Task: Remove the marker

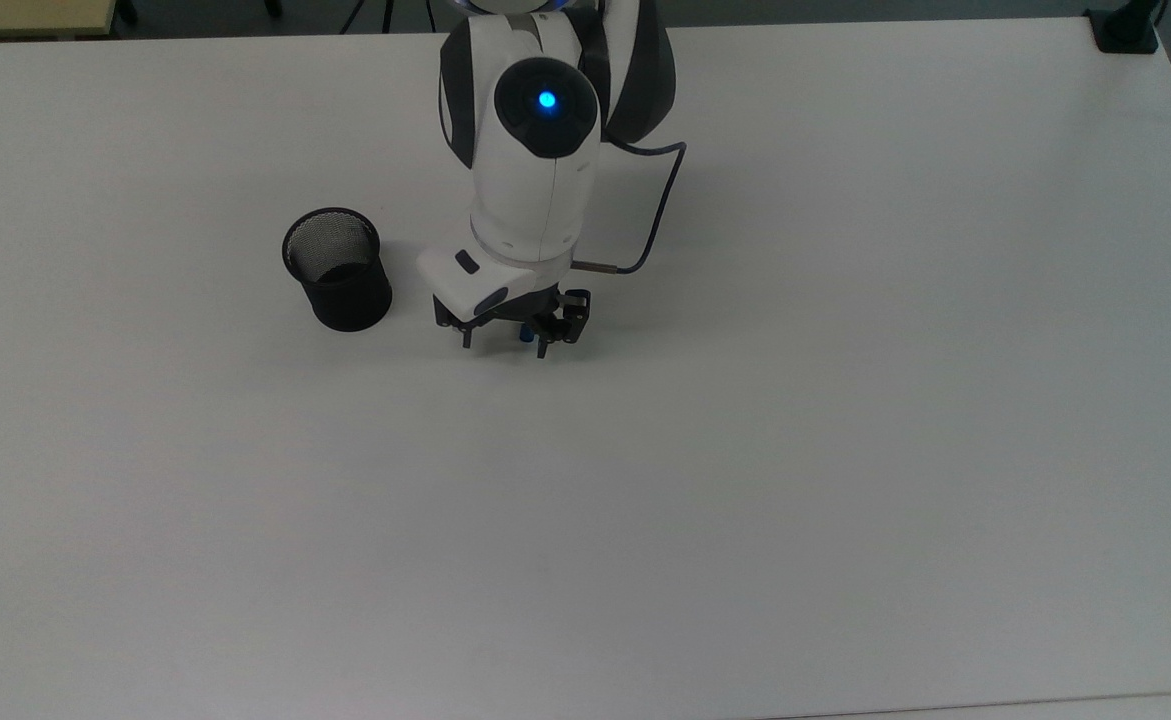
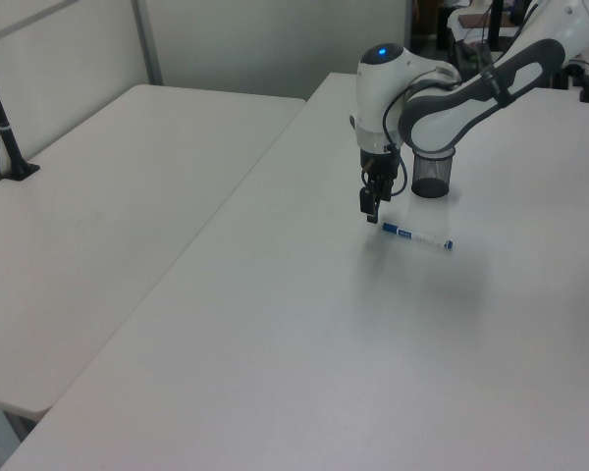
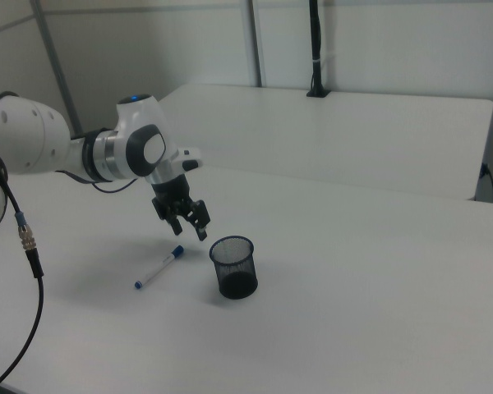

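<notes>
1. On the white table (image 2: 275, 324) the marker (image 2: 416, 236) lies flat, clear of the black mesh cup (image 3: 233, 267), so the removal looks done.
2. Gripper (image 3: 187, 223) hangs just above the marker's capped end, jaws spread wide and holding nothing; reads as a release pose.
3. Cup stands upright with nothing sticking out of it, near the marker but not touching.
4. Surface is plain matte white; a second white table (image 2: 98, 196) sits beside it, with grey partition walls behind.
</notes>
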Available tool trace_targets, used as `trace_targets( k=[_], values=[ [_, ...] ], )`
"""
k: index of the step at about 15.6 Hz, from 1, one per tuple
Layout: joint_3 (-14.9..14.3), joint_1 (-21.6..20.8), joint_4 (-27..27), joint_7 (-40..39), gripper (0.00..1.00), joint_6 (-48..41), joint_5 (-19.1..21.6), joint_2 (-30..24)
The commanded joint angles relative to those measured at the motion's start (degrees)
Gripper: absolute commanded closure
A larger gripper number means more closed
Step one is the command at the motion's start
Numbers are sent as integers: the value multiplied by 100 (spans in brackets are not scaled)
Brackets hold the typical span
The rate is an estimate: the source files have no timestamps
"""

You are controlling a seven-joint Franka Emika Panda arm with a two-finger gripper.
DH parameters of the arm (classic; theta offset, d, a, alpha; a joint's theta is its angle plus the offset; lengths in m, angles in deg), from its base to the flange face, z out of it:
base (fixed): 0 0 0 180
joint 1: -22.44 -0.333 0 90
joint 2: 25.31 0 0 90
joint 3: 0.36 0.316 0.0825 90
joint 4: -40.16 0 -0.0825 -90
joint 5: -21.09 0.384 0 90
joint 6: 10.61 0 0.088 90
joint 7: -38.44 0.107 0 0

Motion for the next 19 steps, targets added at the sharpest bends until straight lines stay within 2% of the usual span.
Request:
trace_targets(
  k=[1, 5, 10, 13, 16, 19],
  values=[
    [-36, -23, -90, 196, 0, -215, -39, -538],
    [-28, 135, -73, 170, 0, -1023, 13, -1381],
    [-10, 459, -64, 126, 0, -1893, 381, -2314],
    [-19, 627, 120, -408, 0, -2736, 917, -2657],
    [-54, 847, 68, -752, 0, -2941, 1401, -3017],
    [-63, 944, 76, -998, 0, -2853, 1499, -2992]
  ],
)
